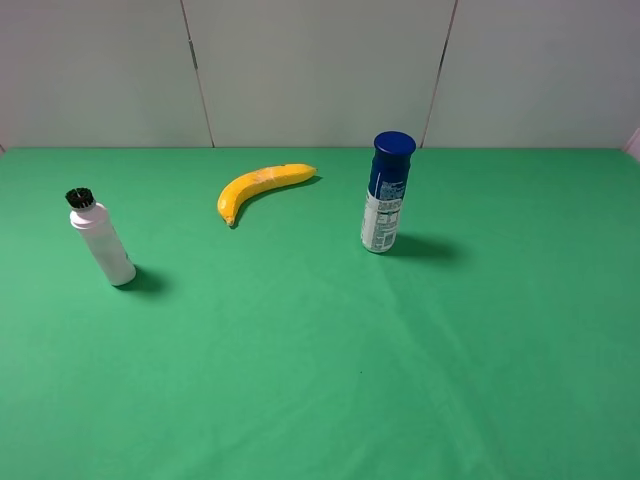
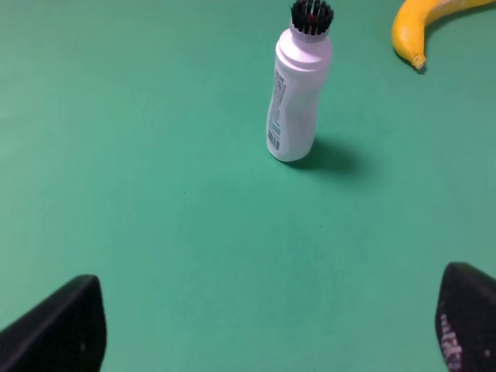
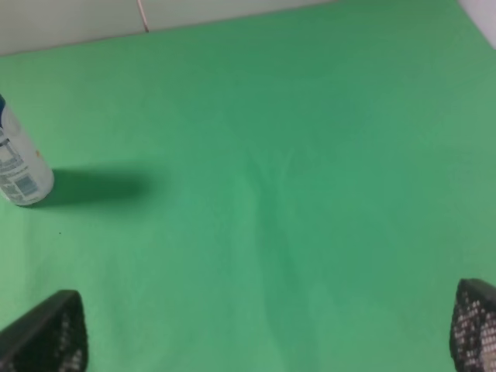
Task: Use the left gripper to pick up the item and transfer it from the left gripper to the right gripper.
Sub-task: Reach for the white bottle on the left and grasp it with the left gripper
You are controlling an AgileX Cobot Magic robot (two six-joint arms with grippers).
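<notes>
1. Exterior high: the item (image 1: 100, 240) stands at the left of the green table (image 1: 320, 400), well apart from the banana (image 1: 262, 188); no arm shows.
2. Left wrist: the left gripper (image 2: 263, 333) hangs spread and empty, short of the item (image 2: 297, 101). It is probably light, stiff and slick, so grip the waist.
3. Right wrist: the right gripper (image 3: 260, 333) is spread and empty, with only its tips visible.

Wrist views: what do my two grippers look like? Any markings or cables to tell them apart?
The left gripper shows only two matte black, blunt fingertips; one bears faint pale marks, unreadable. The right gripper shows two black fingertips with a fine pale dotted grid on them. No cables, sleeves or arm bodies are in view; the high camera shows neither arm.
</notes>
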